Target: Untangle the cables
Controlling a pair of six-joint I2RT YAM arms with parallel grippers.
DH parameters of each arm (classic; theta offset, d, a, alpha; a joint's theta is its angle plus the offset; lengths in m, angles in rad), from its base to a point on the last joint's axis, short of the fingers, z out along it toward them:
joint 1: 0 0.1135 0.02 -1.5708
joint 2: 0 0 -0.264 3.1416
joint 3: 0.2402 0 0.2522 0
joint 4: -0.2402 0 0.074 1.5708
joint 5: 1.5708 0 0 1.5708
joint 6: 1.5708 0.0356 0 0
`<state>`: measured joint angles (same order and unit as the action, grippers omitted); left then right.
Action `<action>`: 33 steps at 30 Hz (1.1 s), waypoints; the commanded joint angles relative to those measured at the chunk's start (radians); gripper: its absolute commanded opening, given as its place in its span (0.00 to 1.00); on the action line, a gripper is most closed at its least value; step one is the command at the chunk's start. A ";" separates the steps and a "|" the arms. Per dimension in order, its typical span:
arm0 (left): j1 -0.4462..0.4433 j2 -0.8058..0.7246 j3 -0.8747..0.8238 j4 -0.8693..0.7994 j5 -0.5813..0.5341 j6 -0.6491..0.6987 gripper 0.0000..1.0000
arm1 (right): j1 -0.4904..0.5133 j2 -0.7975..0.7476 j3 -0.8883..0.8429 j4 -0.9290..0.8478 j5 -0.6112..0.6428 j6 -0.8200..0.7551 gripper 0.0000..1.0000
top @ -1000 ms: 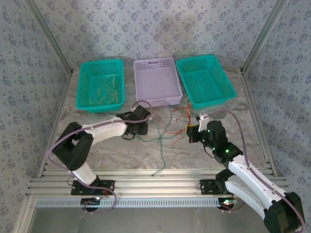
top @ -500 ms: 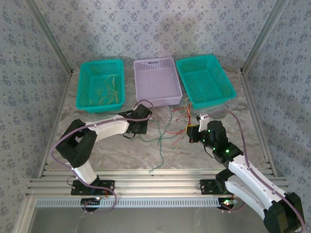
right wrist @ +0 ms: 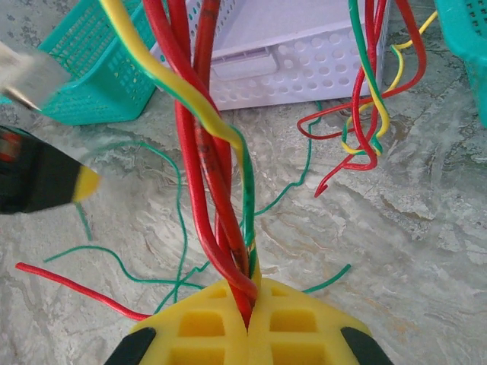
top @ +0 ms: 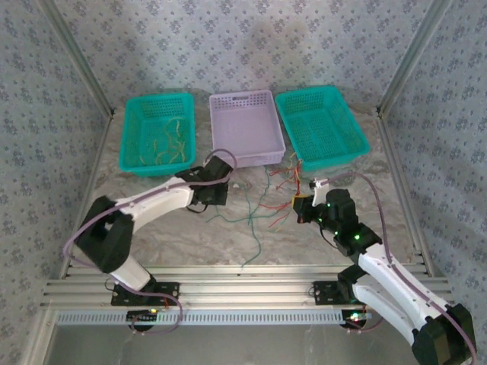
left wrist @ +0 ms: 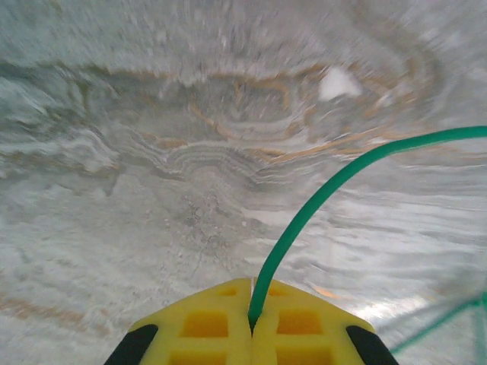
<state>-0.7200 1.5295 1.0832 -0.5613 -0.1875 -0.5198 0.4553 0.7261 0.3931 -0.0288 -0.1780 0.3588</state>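
Cables [top: 262, 204] lie tangled on the table [top: 183, 239] between the two arms, just near of the purple basket [top: 249, 157]. The left pincer [left wrist: 251, 323] is pressed together on one green cable [left wrist: 319, 194], which arcs away to the right. The right pincer [right wrist: 249, 319] is clamped on a twisted bunch of red cables [right wrist: 194, 175] with a yellow-and-green one among them. Farther out, more loops hang by the basket's near wall. The risk, as I judge it, is that if the green cable threads through the held bunch, pulling it could tighten the knot, slip it from the pads, or drag the whole clump.
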 commanded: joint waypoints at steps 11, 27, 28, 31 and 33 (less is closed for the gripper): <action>0.002 -0.166 0.412 -0.293 0.024 0.150 0.00 | -0.020 -0.022 -0.031 0.044 -0.013 0.037 0.00; 0.147 0.365 1.085 -0.199 -0.125 0.327 0.00 | -0.016 -0.134 -0.054 -0.003 -0.078 0.058 0.00; 0.148 0.414 1.161 -0.213 -0.149 0.342 0.00 | -0.015 -0.145 -0.054 -0.013 -0.080 0.057 0.00; 0.152 0.566 1.386 -0.250 -0.212 0.396 0.00 | -0.015 -0.172 -0.053 -0.038 -0.080 0.053 0.00; 0.156 0.682 1.562 -0.292 -0.236 0.423 0.00 | -0.016 -0.178 -0.054 -0.044 -0.085 0.055 0.00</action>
<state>-0.5682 2.1319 2.4710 -0.7990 -0.3504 -0.1696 0.4427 0.5678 0.3443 -0.0528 -0.2436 0.4034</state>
